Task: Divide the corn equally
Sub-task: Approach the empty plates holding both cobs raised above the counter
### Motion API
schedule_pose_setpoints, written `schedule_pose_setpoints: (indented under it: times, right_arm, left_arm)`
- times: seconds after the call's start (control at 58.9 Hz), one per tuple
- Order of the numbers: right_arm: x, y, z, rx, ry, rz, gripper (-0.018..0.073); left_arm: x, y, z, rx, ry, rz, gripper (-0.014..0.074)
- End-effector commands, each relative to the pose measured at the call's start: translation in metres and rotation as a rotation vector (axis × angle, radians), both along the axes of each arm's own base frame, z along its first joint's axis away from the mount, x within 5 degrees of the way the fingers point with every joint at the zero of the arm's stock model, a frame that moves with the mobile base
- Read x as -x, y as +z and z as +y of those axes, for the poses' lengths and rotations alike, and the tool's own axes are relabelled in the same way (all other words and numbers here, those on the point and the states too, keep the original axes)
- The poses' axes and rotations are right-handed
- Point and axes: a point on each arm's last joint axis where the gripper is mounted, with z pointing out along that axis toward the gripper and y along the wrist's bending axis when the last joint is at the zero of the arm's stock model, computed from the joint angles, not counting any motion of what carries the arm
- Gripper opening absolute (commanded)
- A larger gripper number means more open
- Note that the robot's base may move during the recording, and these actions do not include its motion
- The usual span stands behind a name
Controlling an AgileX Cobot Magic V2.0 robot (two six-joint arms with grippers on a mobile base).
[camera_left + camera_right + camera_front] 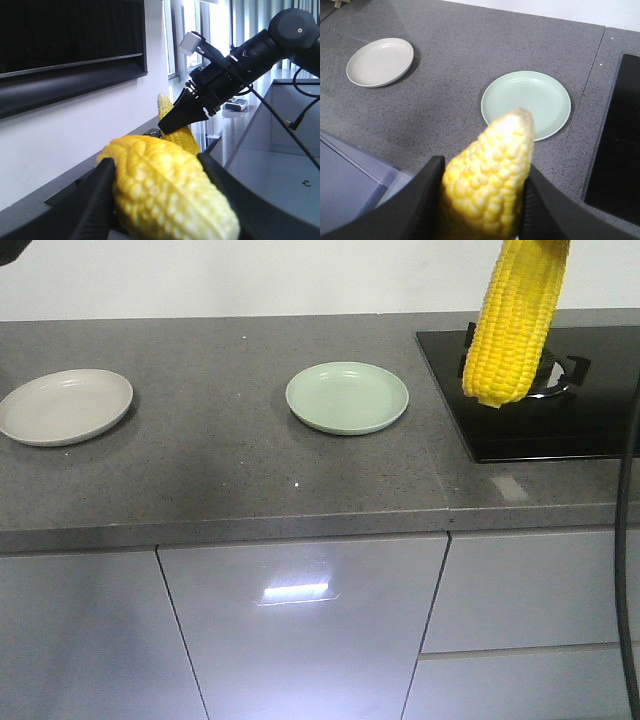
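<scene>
- Closest to the lens, the left cob (165, 192) is pinched across its middle by the left gripper (167, 210). It is held clear of the worktop, but its height above it cannot be judged.
- The right cob (492, 170) is clamped likewise by the right gripper (482, 205). It hangs tip down over the left part of the hob (540, 430), near the green plate (347, 398).
- Both plates are found bare, and one cob is judged owed to each.
- The step in hand is judged to be carriage of the right cob to the green plate. It is recommended that the cob be moved leftwards over the plate's centre, then lowered and tilted flat before release. A cob dropped on its tip is likely to roll off the shallow rim.
- The beige plate (65, 407), well apart to the left, is best reserved for the left cob, so that the arms are not crossed.
- Surroundings are recorded by size: grey worktop (220, 470), glossy cabinet fronts (300, 630) below it, the black hob with its burner grate (570, 370), and a black cable (628, 500) at the right edge.
- No obstruction is noted between the right cob and the green plate. The cable is judged the sole snag risk.
</scene>
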Motion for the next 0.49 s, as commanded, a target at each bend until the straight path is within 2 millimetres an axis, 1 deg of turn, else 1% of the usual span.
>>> schedule_pose_setpoints:
  times: [0.0,0.475]
  right_arm:
    - [0.015,0.0232,-0.0008,-0.036,-0.006,-0.116,-0.0008]
    - [0.015,0.0232,-0.0008,-0.036,-0.006,-0.116,-0.0008]
  left_arm:
    - [0.006,0.0127,0.0036,0.026,0.032,-0.04,-0.0006]
    - [0.006,0.0127,0.0036,0.026,0.032,-0.04,-0.0006]
